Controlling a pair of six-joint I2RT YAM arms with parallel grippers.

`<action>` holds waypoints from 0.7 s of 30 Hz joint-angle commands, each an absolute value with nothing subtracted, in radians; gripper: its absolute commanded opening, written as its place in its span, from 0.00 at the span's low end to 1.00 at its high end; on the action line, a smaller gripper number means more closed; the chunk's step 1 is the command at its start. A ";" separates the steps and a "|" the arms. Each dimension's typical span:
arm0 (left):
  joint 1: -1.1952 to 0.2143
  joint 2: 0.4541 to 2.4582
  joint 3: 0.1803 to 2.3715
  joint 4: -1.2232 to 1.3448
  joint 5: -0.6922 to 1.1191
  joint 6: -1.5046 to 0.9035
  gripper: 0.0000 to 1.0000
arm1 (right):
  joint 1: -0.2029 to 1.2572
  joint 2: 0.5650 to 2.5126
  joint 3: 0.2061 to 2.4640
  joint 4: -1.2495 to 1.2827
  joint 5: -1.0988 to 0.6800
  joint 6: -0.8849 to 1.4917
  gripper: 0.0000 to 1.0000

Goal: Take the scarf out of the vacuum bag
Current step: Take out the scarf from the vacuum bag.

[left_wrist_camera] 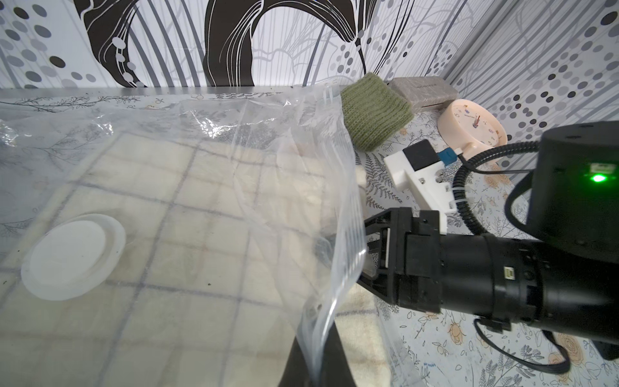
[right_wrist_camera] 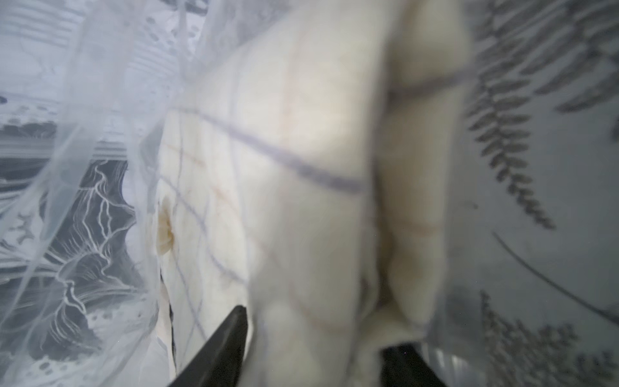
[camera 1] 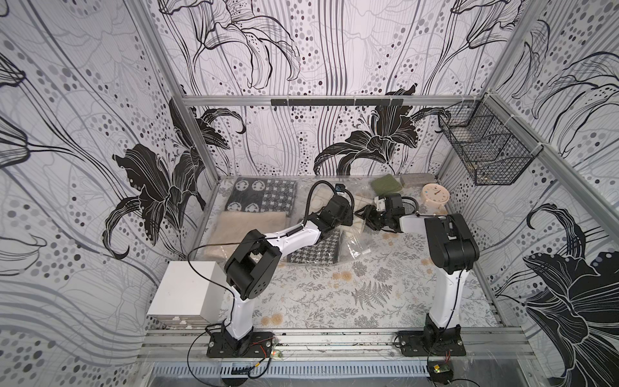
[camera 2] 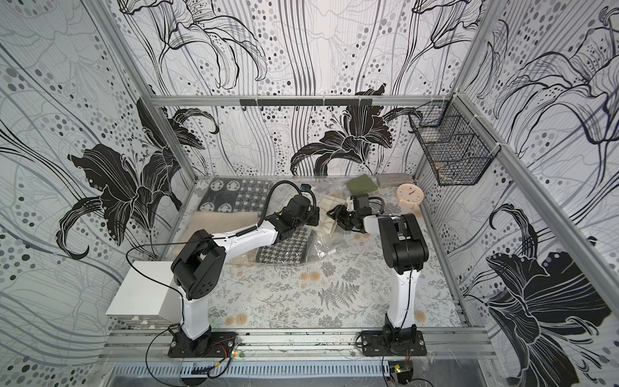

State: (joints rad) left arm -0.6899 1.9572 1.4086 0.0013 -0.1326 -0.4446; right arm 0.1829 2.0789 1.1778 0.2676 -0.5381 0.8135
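Vacuum bag: we see the clear, crinkly vacuum bag [left_wrist_camera: 214,114] lying on the far middle of the flowered surface [camera 1: 335,295], between the two arms. Its round white valve [left_wrist_camera: 72,256] faces up and its mouth turns to the right.

Scarf: the cream scarf [right_wrist_camera: 301,160] with thin grey checks lies mostly inside the bag, under the film. A fold of it shows at the mouth (in both top views it is a pale roll between the two wrists).

Left fingers: the left fingers [left_wrist_camera: 298,372] are clenched on the bag's film at the mouth edge, and the film rises up to them. Two dark fingers show in the left wrist view.

Right fingers: the right fingers [right_wrist_camera: 221,348] reach in at the mouth from the right and stand on either side of a fold of the scarf. That view is blurred, so we cannot tell whether they pinch the fold or only bracket it.

Far right corner: a green knitted cloth [left_wrist_camera: 375,110] lies just beside a grey block [left_wrist_camera: 422,88], with a pink clock [left_wrist_camera: 472,124] to their right.

Left side: a black-and-white patterned blanket [camera 1: 261,197] lies far back, with a cream fleece [camera 1: 244,224] just nearer. A houndstooth cloth [camera 1: 315,251] lies under the left arm.

Near left: a white box [camera 1: 184,291] stands here.

Right wall: a black wire basket [camera 1: 485,150] hangs above the surface.
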 commanded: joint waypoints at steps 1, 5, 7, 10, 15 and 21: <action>-0.690 1.955 1.399 0.053 -0.125 -0.433 0.00 | 0.205 2.144 1.189 0.324 -0.508 0.857 0.39; -0.689 1.955 1.400 0.048 -0.132 -0.428 0.00 | 0.224 2.168 1.233 0.332 -0.506 0.853 0.04; -0.690 1.956 1.403 0.045 -0.136 -0.426 0.00 | 0.229 2.163 1.242 0.330 -0.503 0.848 0.00; -0.690 1.956 1.407 0.038 -0.142 -0.427 0.00 | 0.232 2.134 1.241 0.314 -0.497 0.819 0.00; -0.690 1.942 1.394 0.056 -0.147 -0.428 0.00 | 0.233 2.024 1.191 0.262 -0.429 0.724 0.00; -0.690 1.919 1.374 0.080 -0.162 -0.431 0.00 | 0.233 1.940 1.164 0.208 -0.428 0.673 0.00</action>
State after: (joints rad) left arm -0.6903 1.9568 1.4002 0.0132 -0.1329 -0.4412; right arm 0.2283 2.0014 1.1900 0.2474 -0.4450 0.7277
